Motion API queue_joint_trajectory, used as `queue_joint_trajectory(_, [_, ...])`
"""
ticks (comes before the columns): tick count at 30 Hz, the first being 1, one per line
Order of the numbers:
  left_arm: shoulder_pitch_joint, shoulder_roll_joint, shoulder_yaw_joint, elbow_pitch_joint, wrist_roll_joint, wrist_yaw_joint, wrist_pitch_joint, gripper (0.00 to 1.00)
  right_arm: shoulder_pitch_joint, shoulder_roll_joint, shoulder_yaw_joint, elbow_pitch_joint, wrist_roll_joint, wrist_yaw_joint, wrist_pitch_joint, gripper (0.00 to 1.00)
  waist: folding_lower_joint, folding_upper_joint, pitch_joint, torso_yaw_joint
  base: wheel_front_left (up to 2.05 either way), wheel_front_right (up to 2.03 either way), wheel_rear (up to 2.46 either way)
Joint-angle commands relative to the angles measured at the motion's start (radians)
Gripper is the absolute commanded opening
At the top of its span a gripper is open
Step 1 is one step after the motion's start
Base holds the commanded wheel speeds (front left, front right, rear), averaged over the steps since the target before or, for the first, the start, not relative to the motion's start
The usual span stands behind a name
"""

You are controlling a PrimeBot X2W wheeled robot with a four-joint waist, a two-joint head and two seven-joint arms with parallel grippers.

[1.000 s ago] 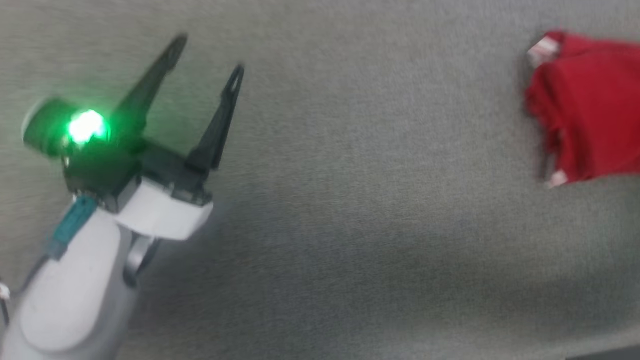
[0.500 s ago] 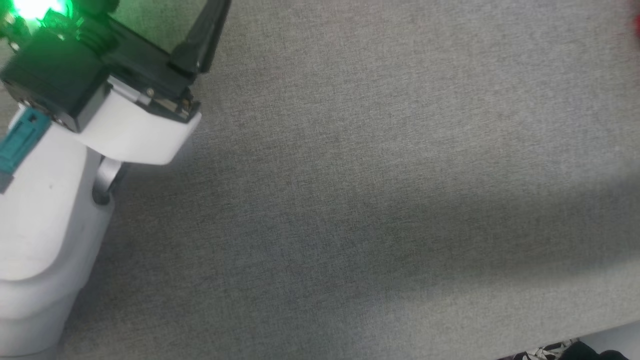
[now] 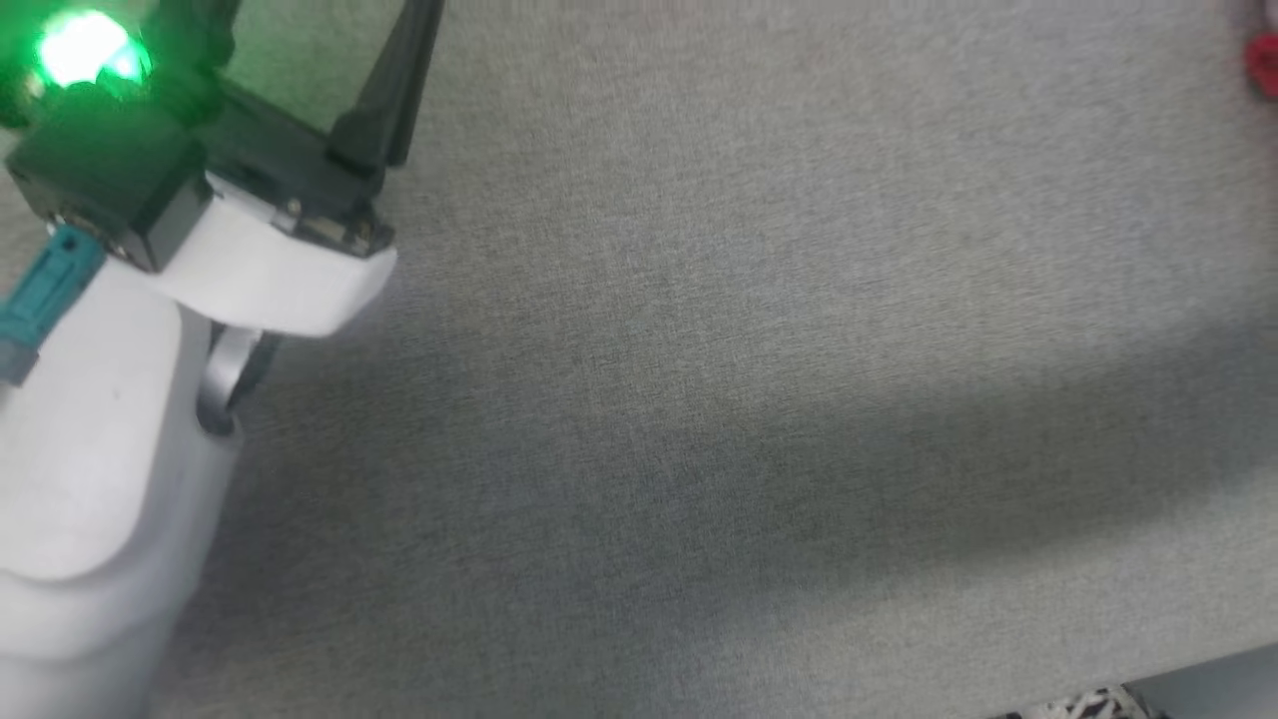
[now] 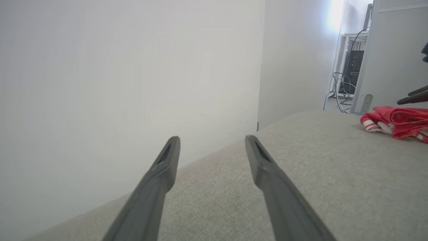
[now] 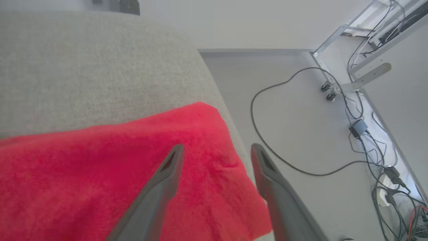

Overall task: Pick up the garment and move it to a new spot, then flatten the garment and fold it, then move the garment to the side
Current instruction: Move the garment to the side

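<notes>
The garment is bright red and lies on the grey fabric surface, reaching its rounded edge. My right gripper hovers over the garment's edge, open, with nothing between its fingers. In the left wrist view the garment is a crumpled red heap with white striped trim, far to the right. Dark fingertips of the right gripper show above it. My left gripper is open and empty, well away from the garment. In the head view its fingers run off the top left, and the garment is a red sliver at top right.
Beyond the surface edge the floor carries loose cables and a metal desk leg. A white wall stands close behind the surface on the left gripper's side. The grey surface stretches wide between the two arms.
The head camera has swung, so the garment has slid from the right side almost out at the top right. The left gripper now sits higher, its fingertips cut off.
</notes>
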Motion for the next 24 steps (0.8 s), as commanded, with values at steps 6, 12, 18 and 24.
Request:
queue_joint_trajectory(6, [0.172, -0.058, 0.059, 0.044, -0.018, -0.001, -0.005, 1.0, 0.098, 0.032, 0.146, -0.092, 0.076, -0.001, -0.064, 1.0, 0.0, 0.0, -0.176, 0.061, 0.0, 0.0, 0.0])
queue_joint_trajectory(12, [0.34, -0.117, 0.126, 0.113, -0.035, -0.001, -0.005, 1.0, 0.227, 0.095, 0.271, -0.205, 0.114, -0.001, -0.147, 1.0, 0.0, 0.0, -0.323, 0.115, 0.0, 0.0, 0.0])
queue_joint_trajectory(18, [0.482, -0.165, 0.188, 0.158, -0.043, -0.001, -0.005, 1.0, 0.353, 0.155, 0.356, -0.264, 0.132, -0.001, -0.201, 1.0, 0.0, 0.0, -0.447, 0.166, 0.0, 0.0, 0.0])
queue_joint_trajectory(24, [0.577, -0.198, 0.224, 0.176, -0.053, -0.001, -0.005, 1.0, 0.457, 0.206, 0.373, -0.28, 0.158, -0.001, -0.257, 1.0, 0.0, 0.0, -0.535, 0.217, 0.0, 0.0, 0.0])
